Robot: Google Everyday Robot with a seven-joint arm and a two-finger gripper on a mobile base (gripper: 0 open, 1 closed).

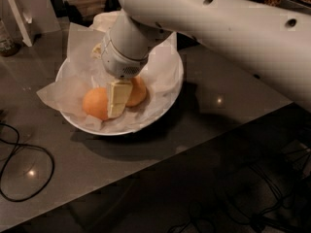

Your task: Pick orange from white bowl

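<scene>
- The pincer [117, 107] pointed down at a slant into the white bowl [167, 100], its pale tip low between two pieces of fruit. From where I stood I could not tell whether it was released or clenched.
- One orange [94, 103] lay just left of the tip, touching it or very nearly. A second orange [138, 92] lay just to the right, partly hidden behind the tip.
- Both sat on the crinkled white paper [73, 86] that lined the bowl, toward its near side. A corner of the paper hung out over the rim on the left.
- The thick white arm [228, 28] stretched from the upper right across the far half of the bowl. It ended in a round wrist [124, 57] directly above the fruit.
- The bowl stood on a grey, glossy tabletop [146, 164]. The surface showed a few small bright glints of light and the bowl's dark shadow on the right.
- A black cable [53, 165] looped over the left part of the tabletop, well apart from the bowl.
- Behind the bowl a pale domed thing [104, 19] showed at the far rim. A white panel [19, 11] leaned near the far left corner.
- Past the tabletop's near right edge the floor [277, 174] was dark, with more cables [262, 218] tangled on it.
</scene>
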